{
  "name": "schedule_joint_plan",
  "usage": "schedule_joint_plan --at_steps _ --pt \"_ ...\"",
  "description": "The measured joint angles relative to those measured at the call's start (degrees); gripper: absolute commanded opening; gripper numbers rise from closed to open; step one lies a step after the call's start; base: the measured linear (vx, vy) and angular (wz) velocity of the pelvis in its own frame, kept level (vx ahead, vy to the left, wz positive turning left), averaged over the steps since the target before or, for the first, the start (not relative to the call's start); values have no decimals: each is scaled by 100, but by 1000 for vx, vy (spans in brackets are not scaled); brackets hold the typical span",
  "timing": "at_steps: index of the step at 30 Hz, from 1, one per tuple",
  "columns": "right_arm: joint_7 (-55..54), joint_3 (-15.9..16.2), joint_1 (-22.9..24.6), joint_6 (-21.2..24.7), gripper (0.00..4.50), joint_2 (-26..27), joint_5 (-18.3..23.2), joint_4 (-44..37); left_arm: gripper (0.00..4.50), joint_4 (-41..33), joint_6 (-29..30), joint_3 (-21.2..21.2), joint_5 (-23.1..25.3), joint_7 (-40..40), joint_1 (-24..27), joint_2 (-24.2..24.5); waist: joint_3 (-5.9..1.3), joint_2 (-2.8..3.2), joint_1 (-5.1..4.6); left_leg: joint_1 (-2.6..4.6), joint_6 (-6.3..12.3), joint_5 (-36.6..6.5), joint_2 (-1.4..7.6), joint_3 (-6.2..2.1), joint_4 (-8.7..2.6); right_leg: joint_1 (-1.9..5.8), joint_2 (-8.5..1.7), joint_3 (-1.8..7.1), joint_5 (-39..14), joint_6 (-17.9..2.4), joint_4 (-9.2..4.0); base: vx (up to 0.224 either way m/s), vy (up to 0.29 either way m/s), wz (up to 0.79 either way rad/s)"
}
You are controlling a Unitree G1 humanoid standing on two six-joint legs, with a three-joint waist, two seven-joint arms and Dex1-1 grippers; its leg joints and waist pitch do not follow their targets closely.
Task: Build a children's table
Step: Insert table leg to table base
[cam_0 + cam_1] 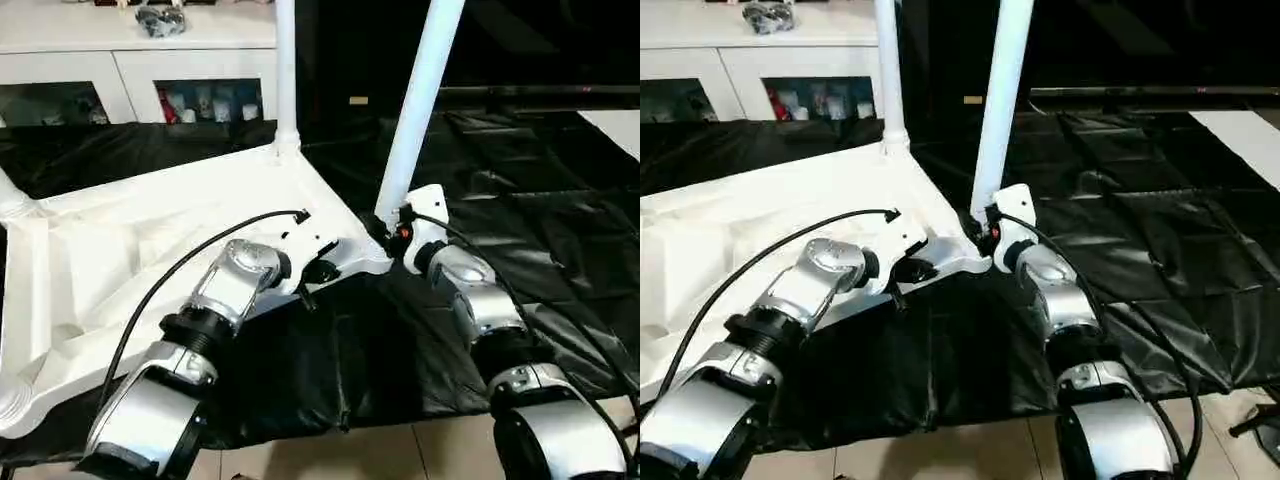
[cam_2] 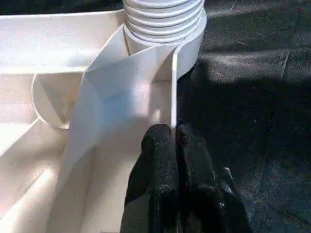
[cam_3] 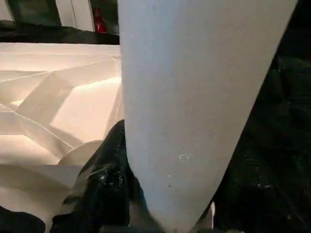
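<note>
Two legs rise from upturned table top (image 1: 150, 240); right jaws grip tilted leg (image 1: 420, 100); left jaws apparently pinch rim.

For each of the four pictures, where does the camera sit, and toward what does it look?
Left eye view: on the head, looking down at the upturned table top; both silver forearms show.
Right eye view: beside it, same scene, same forearms.
Left wrist view: on the left wrist, along the shut left tool, whose tips meet the top's rim by a ribbed leg end.
Right wrist view: on the right wrist, facing the leg held in the right tool.
Both eye views share the standing leg.
</note>
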Motion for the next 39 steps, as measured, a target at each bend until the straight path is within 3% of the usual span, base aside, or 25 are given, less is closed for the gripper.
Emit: schedule_joint_plan --at_steps 17,31,33,35,39 --pt "285 23 -210 -199 186 0 -193 281 0 -520 258 -52 -1 -19 215 98 -1 -2 -118 -6 0 0 0 -1 0 -3 0 -2 24 -38 -1 0 0 0" --pt "952 39 -265 -246 186 -206 -199 331 0 -653 238 -117 -64 -270 252 228 -2 -2 -117 -9 -3 -7 4 -6 -17 -5 2 -14 26 -41 4 0 0 0" --pt "1003 36 -285 -284 242 -213 -198 378 0 -682 239 -120 -64 -271 268 236 -2 -1 -118 -10 -3 -7 5 -6 -18 -6 2 -14 26 -41 4 0 0 0" --pt "1090 34 -298 -299 242 -230 -215 474 0 -697 239 -124 -65 -296 272 236 -2 -1 -113 -10 -3 -7 5 -6 -19 -6 2 -15 25 -41 4 0 0 0" --pt "1189 20 -265 -309 287 -277 -270 605 0 -776 234 -142 -127 -417 292 236 6 9 -67 -27 -2 -7 5 -8 -15 -15 2 -18 26 -41 5 0 0 0"
